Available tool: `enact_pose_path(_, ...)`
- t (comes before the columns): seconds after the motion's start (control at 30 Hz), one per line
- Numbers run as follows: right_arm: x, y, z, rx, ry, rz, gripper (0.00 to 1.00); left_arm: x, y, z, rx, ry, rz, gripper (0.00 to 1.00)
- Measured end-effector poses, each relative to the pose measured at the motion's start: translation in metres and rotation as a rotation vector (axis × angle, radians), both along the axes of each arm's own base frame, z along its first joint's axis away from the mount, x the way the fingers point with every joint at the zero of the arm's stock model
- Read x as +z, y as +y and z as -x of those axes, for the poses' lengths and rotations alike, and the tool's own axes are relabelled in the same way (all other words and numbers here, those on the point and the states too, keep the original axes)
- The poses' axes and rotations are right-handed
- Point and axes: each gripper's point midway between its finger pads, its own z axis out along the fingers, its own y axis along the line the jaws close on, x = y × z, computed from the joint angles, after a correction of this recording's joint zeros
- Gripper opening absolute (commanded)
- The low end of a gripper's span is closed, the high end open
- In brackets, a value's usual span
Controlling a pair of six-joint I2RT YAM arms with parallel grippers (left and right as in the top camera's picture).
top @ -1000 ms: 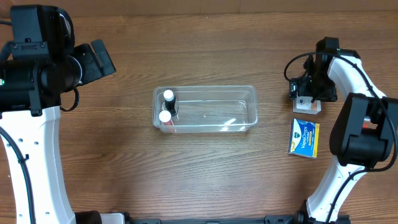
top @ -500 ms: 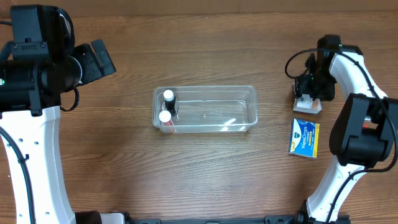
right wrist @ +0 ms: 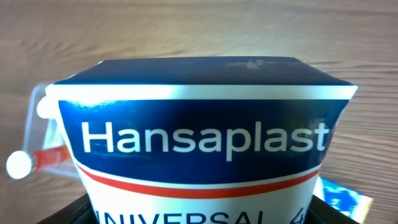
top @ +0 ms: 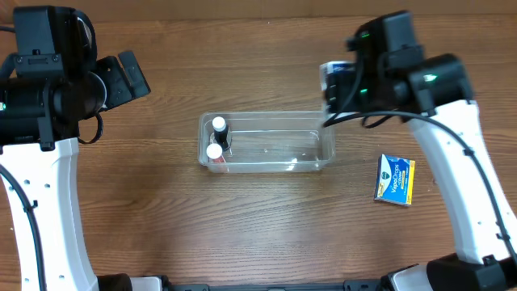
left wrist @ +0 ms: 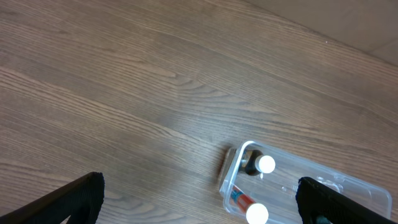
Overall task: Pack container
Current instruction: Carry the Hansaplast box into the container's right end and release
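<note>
While container (top: 266, 142) sits mid-tabletop (top: 242, 226) in overhead, 2 bottles (top: 215, 150) at its left end, right jaws pinch Hansaplast box (top: 330, 82) by container's far-right corner. Left wrist: left jaws spread, container lower right. Right wrist: box fills frame.

We find the container (top: 266, 114) open from above across its middle and right end. Its left end is blocked by a white-capped bottle (top: 219, 124) and a second bottle (top: 214, 150). The right gripper (top: 339, 87), clamped on the Hansaplast box (right wrist: 199, 118), hangs by the far right corner. A blue-and-yellow box (top: 395, 179) lies on the counter (top: 242, 226), well apart to the right, with bare wood between.
</note>
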Motion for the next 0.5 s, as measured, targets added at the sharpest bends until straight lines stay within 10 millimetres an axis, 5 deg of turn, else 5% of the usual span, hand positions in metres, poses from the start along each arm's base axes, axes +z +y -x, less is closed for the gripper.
enact_pose_path(0.2, -0.05, 0.046, 0.02, 0.042, 0.096, -0.01, 0.75, 0.0, 0.0, 0.0, 0.0, 0.001, 0.0, 1.0)
enact_pose_path(0.5, -0.134, 0.047, 0.026, 0.016, 0.165, 0.005, 0.73, 0.0, 0.0, 0.0, -0.001, 0.001, 0.0, 1.0)
